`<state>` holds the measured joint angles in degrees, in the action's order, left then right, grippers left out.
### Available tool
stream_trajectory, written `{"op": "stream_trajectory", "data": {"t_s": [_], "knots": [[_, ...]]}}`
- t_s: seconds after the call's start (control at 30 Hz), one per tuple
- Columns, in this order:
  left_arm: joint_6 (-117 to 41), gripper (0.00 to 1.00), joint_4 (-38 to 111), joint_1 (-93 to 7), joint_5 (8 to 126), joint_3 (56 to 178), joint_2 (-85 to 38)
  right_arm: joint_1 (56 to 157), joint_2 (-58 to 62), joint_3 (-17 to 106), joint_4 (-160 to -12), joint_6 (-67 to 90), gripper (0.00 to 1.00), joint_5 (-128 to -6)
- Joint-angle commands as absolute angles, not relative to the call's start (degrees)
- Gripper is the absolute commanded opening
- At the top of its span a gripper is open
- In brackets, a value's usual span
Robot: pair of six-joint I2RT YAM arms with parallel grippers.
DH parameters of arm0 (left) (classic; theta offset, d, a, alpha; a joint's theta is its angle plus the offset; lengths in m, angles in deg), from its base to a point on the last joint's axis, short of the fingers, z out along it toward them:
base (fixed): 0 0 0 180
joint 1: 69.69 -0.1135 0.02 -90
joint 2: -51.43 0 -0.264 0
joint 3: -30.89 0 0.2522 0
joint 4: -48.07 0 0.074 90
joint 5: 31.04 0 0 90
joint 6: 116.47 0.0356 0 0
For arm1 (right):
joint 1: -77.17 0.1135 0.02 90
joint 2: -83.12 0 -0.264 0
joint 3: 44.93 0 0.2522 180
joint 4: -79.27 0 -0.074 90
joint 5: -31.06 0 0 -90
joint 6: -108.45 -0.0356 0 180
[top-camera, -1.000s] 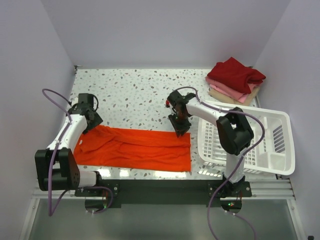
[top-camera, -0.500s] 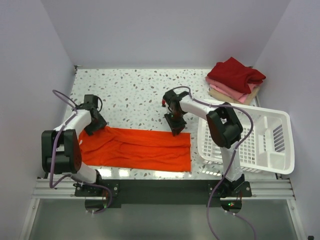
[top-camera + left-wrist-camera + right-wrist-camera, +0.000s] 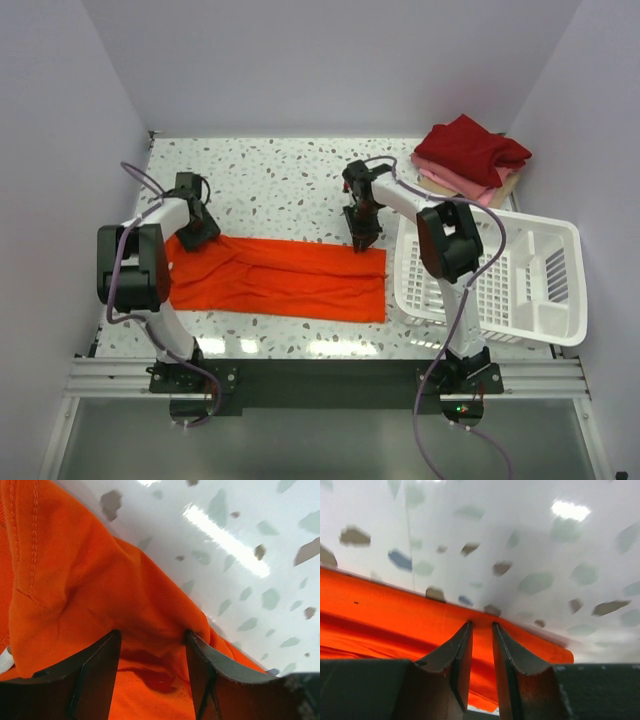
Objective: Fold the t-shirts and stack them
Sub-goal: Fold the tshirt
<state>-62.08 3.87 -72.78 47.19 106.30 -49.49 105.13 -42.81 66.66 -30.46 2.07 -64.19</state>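
The bright orange-red t-shirt (image 3: 280,280) lies folded in a long flat strip across the near middle of the table. My left gripper (image 3: 200,235) is part open on its far left corner; in the left wrist view the cloth (image 3: 75,580) bunches between the jaws (image 3: 152,637). My right gripper (image 3: 364,240) is shut on the far right edge; in the right wrist view the hem (image 3: 380,610) sits pinched at the jaw tips (image 3: 482,626). A stack of folded shirts stands at the back right: dark red (image 3: 470,148) on top, pink (image 3: 465,183), then beige (image 3: 440,190).
A white plastic lattice basket (image 3: 500,290) stands at the right, close beside the shirt's right end and the right arm. Walls close in the table on the left, back and right. The speckled tabletop (image 3: 280,190) lies beyond the shirt.
Both grippers have moved away from the near edge and dragged the orange-red shirt with them. The shirt now lies farther up the table and flatter.
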Motion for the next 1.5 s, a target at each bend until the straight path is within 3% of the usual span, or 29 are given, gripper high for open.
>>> {"op": "stream_trajectory", "data": {"t_s": [0.0, 0.27, 0.43, 0.67, 1.1, 1.47], "knots": [[-59.7, 0.58, 7.9, -71.9, 48.5, 112.6, -55.0, 102.7, -48.8, 71.2, -32.3, 1.5, 0.27, -55.5], [-57.8, 0.59, 6.1, -70.3, 52.3, 130.9, -66.6, 100.6, -53.4, 83.3, -27.2, 0.5, 0.28, -52.1], [-55.1, 0.63, 6.2, -70.1, 54.0, 139.7, -67.8, 100.5, -51.4, 83.9, -29.3, 1.5, 0.36, -57.8], [-52.5, 0.65, 8.5, -67.1, 56.2, 137.9, -63.5, 100.5, -45.9, 80.6, -32.5, 2.2, 0.47, -63.1], [-55.9, 0.52, 0.9, -64.5, 47.7, 135.2, -63.4, 102.0, -35.8, 70.5, -34.8, -0.8, 0.48, -64.7], [-55.7, 0.49, 1.2, -64.1, 47.0, 132.4, -62.7, 102.9, -34.3, 67.5, -35.2, -1.5, 0.48, -63.9]]}}
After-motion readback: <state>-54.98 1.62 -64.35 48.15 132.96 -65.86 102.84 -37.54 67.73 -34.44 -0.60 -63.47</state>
